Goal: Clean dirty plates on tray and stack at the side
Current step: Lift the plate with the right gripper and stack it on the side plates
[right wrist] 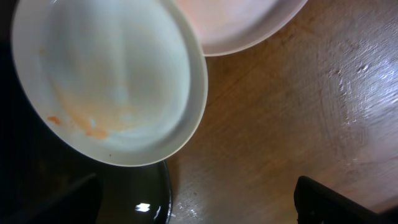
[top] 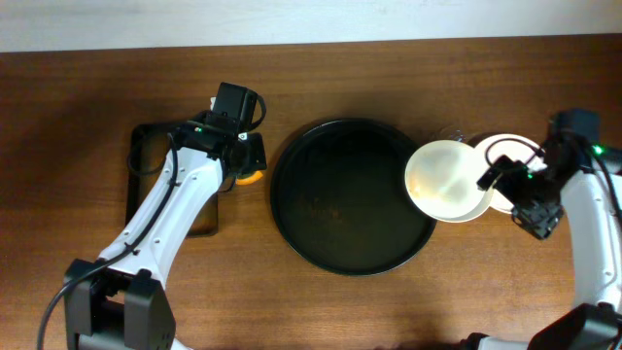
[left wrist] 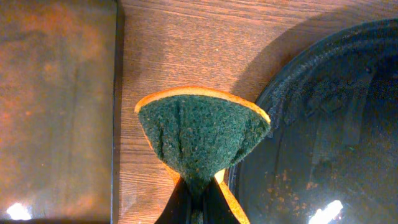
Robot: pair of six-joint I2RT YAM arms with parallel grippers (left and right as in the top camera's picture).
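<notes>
The left gripper (left wrist: pixel 198 202) is pinching a sponge (left wrist: pixel 202 140) by its narrow end. Its jaws are closed tight on the fold, so the green scouring face is fanning out ahead of them with an orange edge showing behind. It is hanging over bare wood, just off the left rim of the round black tray (top: pixel 340 199) and just right of a dark rectangular tray (top: pixel 146 194).

The round tray is lying bare between the sponge and the work. The dirty plate (top: pixel 445 182), smeared with orange on its inner face, is sitting at the tray's right edge. It is overlapping both the rim and a second white plate (right wrist: pixel 249 25) that is resting on the table further right.

The right gripper (top: pixel 496 177) is hovering by that overlap, its fingers spread wide with nothing between them.

So the plate is lying well to the right of the sponge, the whole tray's width away, and the right arm is much the nearer. I'd judge the sponge needs carrying rightward across the tray.
</notes>
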